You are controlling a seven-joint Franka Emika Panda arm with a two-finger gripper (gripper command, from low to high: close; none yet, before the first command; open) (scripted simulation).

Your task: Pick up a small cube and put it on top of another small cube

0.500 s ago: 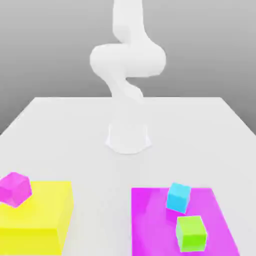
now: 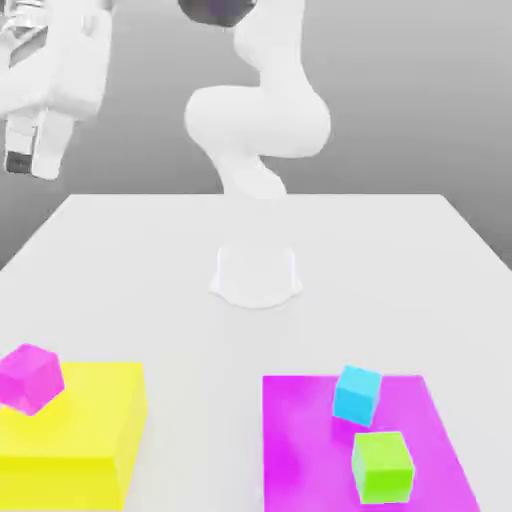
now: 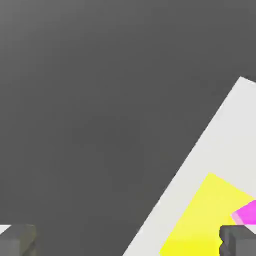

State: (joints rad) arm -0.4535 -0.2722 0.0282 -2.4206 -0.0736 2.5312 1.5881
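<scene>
Presently, arm [image 2: 260, 120]: white, rising from its round base [image 2: 256, 275] at the far middle of the table [image 2: 400, 260], coiled upward, hand carried high to the exterior view's upper left.

Gripper [image 2: 32, 155]: pointing down and slightly tilted, well above the table's left edge; jaws wide open and holding nothing. In the hand view its dark fingertips [image 3: 18, 240] stand far apart.

Green cube [image 2: 382, 466]: small, plain, bright green. It sits on the flat magenta mat [image 2: 300, 440] at the near right, well apart from the jaws and far below them.

Cyan cube [image 2: 357, 393]: same size, on the same mat just behind the green one.

Magenta cube [image 2: 30, 378]: same size, tilted, on the far left corner of the yellow block [image 2: 80, 440] at the near left, roughly beneath the gripper.
</scene>
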